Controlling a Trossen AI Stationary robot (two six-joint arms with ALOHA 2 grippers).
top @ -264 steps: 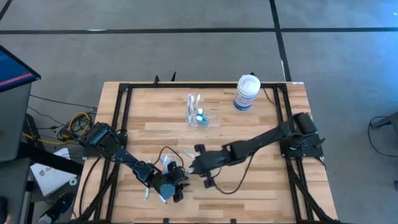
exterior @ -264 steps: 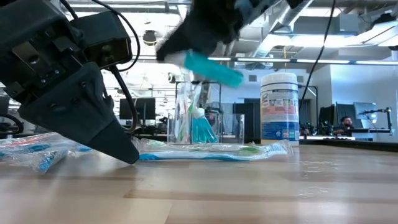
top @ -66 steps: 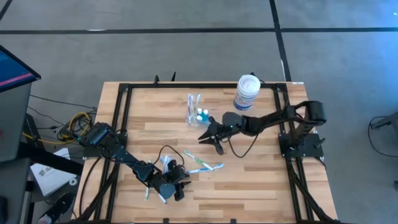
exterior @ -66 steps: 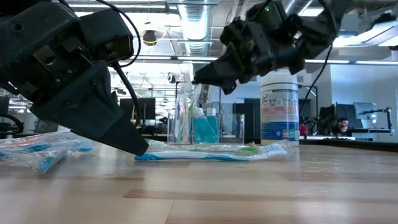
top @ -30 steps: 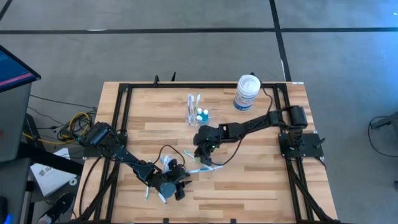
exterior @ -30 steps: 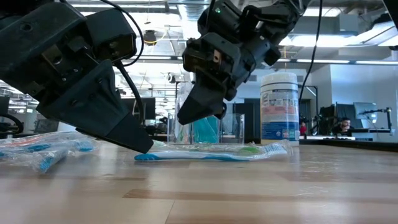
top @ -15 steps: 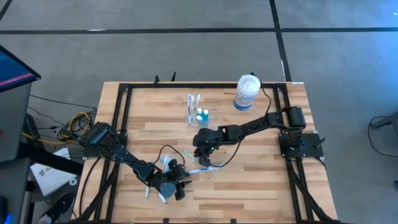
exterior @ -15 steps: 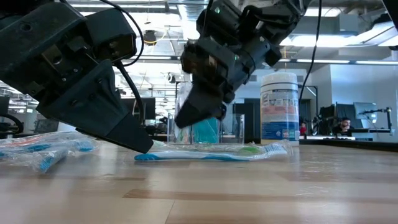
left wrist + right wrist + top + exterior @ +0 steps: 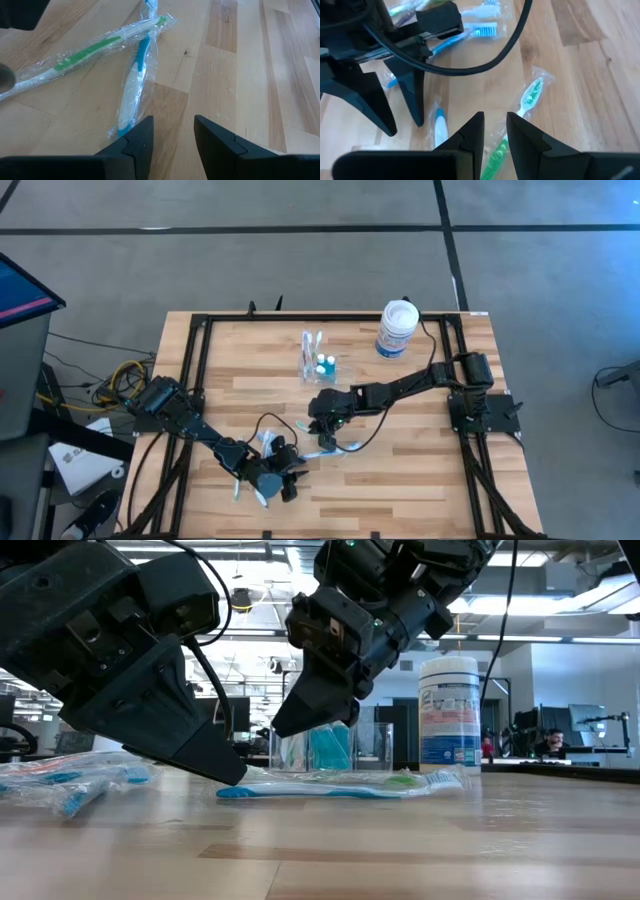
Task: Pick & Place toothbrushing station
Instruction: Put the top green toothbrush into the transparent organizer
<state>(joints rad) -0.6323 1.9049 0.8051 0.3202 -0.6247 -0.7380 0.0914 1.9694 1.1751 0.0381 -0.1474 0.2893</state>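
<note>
Toothbrushing station [image 9: 318,363], a clear organizer with brushes inside, was seen standing toward the far middle of the wooden table [image 9: 420,460], near the white jar [image 9: 397,328]. The right gripper [image 9: 322,423] had been brought away from it and lowered, over the last seconds, to the wrapped green toothbrush [image 9: 529,97]; its fingers were slightly apart and nothing was held, so probably another brush was to be picked for the station. The left gripper [image 9: 284,476] rested low beside the wrapped blue toothbrush [image 9: 132,90], also open and empty. An office room with ceiling lights was seen behind.
</note>
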